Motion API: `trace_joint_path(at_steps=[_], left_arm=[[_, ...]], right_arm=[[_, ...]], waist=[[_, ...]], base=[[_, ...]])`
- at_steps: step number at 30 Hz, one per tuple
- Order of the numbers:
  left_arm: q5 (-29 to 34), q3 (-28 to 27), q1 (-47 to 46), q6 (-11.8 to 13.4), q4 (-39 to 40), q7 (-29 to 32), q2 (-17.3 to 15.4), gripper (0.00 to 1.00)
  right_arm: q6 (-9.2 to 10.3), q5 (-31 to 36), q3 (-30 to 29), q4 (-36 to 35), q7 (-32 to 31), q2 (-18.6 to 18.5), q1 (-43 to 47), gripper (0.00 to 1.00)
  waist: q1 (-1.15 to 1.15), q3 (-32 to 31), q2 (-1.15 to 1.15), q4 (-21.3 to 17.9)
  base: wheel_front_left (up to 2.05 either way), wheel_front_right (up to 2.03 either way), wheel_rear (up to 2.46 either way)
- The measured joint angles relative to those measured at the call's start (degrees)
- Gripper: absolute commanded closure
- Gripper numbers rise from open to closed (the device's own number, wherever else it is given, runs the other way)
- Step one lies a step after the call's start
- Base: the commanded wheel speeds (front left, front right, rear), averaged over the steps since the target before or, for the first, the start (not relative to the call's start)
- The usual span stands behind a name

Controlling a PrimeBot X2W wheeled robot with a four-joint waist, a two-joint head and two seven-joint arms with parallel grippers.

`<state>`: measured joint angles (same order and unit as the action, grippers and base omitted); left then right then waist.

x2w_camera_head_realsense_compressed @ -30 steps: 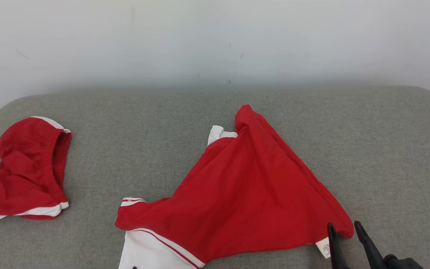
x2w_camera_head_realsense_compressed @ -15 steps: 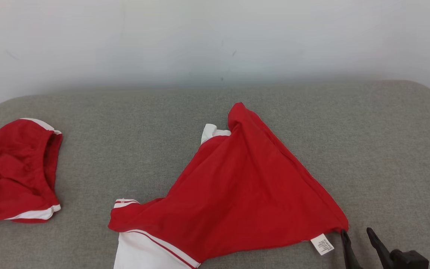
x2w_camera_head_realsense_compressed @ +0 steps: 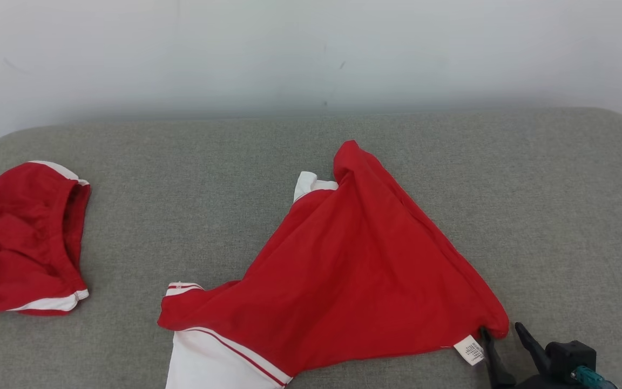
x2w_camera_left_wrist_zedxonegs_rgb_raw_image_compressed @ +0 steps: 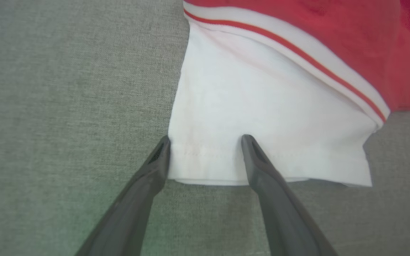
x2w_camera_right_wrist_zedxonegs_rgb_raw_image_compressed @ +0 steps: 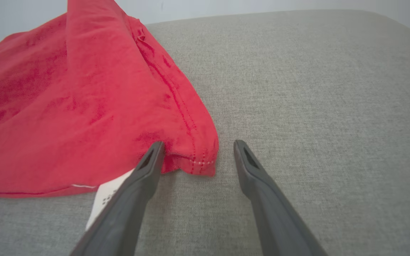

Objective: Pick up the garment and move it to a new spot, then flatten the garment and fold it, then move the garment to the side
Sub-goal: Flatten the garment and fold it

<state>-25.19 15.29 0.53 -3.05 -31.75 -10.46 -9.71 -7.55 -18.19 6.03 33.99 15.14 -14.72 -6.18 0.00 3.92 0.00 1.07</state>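
Note:
The garment [x2w_camera_head_realsense_compressed: 354, 270] is a red and white shirt lying rumpled on the grey cushion [x2w_camera_head_realsense_compressed: 559, 216], spread in a rough triangle. Its white sleeve [x2w_camera_head_realsense_compressed: 208, 362] runs off the bottom edge. In the left wrist view my left gripper [x2w_camera_left_wrist_zedxonegs_rgb_raw_image_compressed: 206, 139] is open, its two fingers straddling the left part of the white hem [x2w_camera_left_wrist_zedxonegs_rgb_raw_image_compressed: 262, 156]. My right gripper [x2w_camera_head_realsense_compressed: 501, 330] is open at the red corner [x2w_camera_right_wrist_zedxonegs_rgb_raw_image_compressed: 190, 156] on the near right. Its left finger [x2w_camera_right_wrist_zedxonegs_rgb_raw_image_compressed: 144, 170] lies against that corner and the right finger rests on bare cushion. A white care label [x2w_camera_head_realsense_compressed: 470, 350] pokes out beside it.
A second red garment with white trim [x2w_camera_head_realsense_compressed: 25, 237] lies at the cushion's left end. A pale wall [x2w_camera_head_realsense_compressed: 311, 48] stands behind the cushion. Bare grey cushion stretches to the right of the shirt and behind it.
The head camera has shifted a little. My right gripper drew away to the right of the red corner, then came back against it. The shirt lies as before.

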Motion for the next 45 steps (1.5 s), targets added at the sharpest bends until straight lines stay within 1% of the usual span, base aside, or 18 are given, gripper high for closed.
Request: trace_joint_path(at_steps=[1, 2, 3, 4, 5, 8, 10, 14, 21, 24, 27, 30, 32, 34, 36, 37, 40, 45], left_arm=[[-0.01, 0.22, -0.49, -0.07, -0.73, 0.03, 0.14, 0.00], [-0.46, 0.09, -1.05, -0.60, -1.62, 0.00, 0.55, 0.00], [-1.66, -0.01, -1.60, -1.07, -2.68, 0.09, 1.03, 0.09], [-2.09, 0.22, -2.34, -1.33, -3.79, 0.33, 1.36, 0.78], [-2.29, 0.34, -2.96, -1.69, -4.92, 0.40, 1.40, 1.00], [-2.91, 0.58, -4.35, -2.56, -7.64, -0.30, 1.25, 1.00], [-4.27, 0.33, -4.41, -2.89, -8.49, -1.33, 2.18, 1.00], [-4.16, 0.44, -3.80, -3.08, -7.90, -3.15, 2.14, 1.00], [-3.48, -1.63, -0.96, -1.97, 3.81, -4.27, 1.91, 1.00], [-2.63, -1.90, -1.38, -1.49, 9.83, -4.27, 0.31, 1.00], [-1.88, -1.81, -4.76, -1.26, 15.88, -1.80, -1.19, 1.00], [-2.72, -1.91, -11.06, -1.72, 21.75, 2.49, -2.24, 1.00], [-2.79, -1.77, -16.55, -2.48, 24.02, 5.70, -4.24, 1.00], [-5.15, -2.13, -23.34, -3.08, 24.98, 9.09, -5.05, 1.00], [-9.05, -2.43, -30.70, -3.57, 24.86, 12.84, -4.72, 1.00], [-11.39, -2.71, -34.58, -3.66, 24.25, 14.84, -4.53, 1.00], [-13.41, -3.24, -48.20, -4.03, 20.50, 18.98, -5.86, 1.00], [-13.29, -2.77, -72.05, -4.10, 12.12, 22.75, -6.95, 1.00]], right_arm=[[0.00, -0.36, 0.51, 1.18, -0.02, -0.08, -0.47, 0.00], [0.00, -0.80, 0.80, 2.12, -0.01, -0.04, -0.89, 0.13], [0.00, -1.21, 1.07, 2.80, -0.01, -0.05, -1.26, 0.52], [0.00, -1.66, 1.26, 3.42, -0.01, -0.09, -1.64, 0.81], [0.00, -2.07, 1.47, 3.97, -0.01, -0.11, -2.08, 1.00], [0.00, -2.49, 1.78, 3.47, -0.01, -0.08, -2.58, 1.00], [0.00, -2.49, 1.64, 2.85, -0.02, -0.09, -2.48, 1.00], [0.00, -2.87, 0.77, -0.88, -0.01, -0.36, -0.79, 1.00], [0.00, -3.37, -0.47, -10.66, -0.02, -0.67, 4.77, 1.00], [0.00, -4.21, 0.04, -13.35, -0.02, -1.20, 4.15, 1.00], [0.00, -5.46, 1.67, -15.59, -0.01, -1.93, 0.88, 1.00], [0.00, -7.69, 3.31, -16.94, -0.69, -3.39, -4.71, 1.00], [0.00, -8.73, 3.97, -17.24, -1.87, -4.72, -9.49, 1.00], [0.00, -9.89, 4.42, -17.02, -3.35, -6.20, -15.27, 1.00], [0.00, -12.28, 4.35, -16.38, -5.03, -6.82, -21.61, 1.00], [0.00, -13.72, 4.27, -15.95, -6.02, -7.10, -24.93, 1.00], [0.00, -17.10, 3.79, -14.04, -9.23, -8.40, -35.68, 1.00], [0.00, -22.14, 2.45, -9.38, -15.61, -8.37, -55.81, 1.00]], waist=[[0.00, 0.01, 0.00, 0.10], [0.00, 0.03, 0.00, 0.22], [0.00, 0.02, 0.00, 0.36], [0.00, 0.00, 0.00, 0.46], [0.00, -0.08, 0.00, 0.52], [0.00, -0.42, -0.01, 0.51], [0.00, -0.66, 0.00, 0.36], [0.00, -1.15, 0.00, 0.23], [0.00, -0.95, 0.01, 0.75], [0.00, -0.64, 0.01, 0.36], [0.00, -0.09, 0.01, -0.13], [0.01, 0.93, 0.01, -0.58], [0.00, 1.95, 0.01, -0.89], [0.01, 3.26, 0.01, -1.19], [0.02, 4.88, 0.01, -1.47], [0.02, 5.79, 0.01, -1.60], [0.03, 8.94, 0.01, -1.93], [0.03, 15.24, 0.02, -2.50]], base=[[0.00, 0.00, 0.00], [0.00, 0.00, 0.00], [0.00, 0.00, 0.00], [0.00, 0.00, 0.00], [0.00, 0.00, 0.00], [0.00, 0.00, 0.00], [0.00, 0.00, 0.00], [0.00, 0.00, 0.00], [0.00, 0.00, 0.00], [0.00, 0.00, 0.00], [0.00, 0.00, 0.00], [0.00, 0.00, 0.00], [0.00, 0.00, 0.00], [0.00, 0.00, 0.00], [0.00, 0.00, 0.00], [0.00, 0.00, 0.00], [0.00, 0.00, 0.00], [0.00, 0.00, 0.00]])
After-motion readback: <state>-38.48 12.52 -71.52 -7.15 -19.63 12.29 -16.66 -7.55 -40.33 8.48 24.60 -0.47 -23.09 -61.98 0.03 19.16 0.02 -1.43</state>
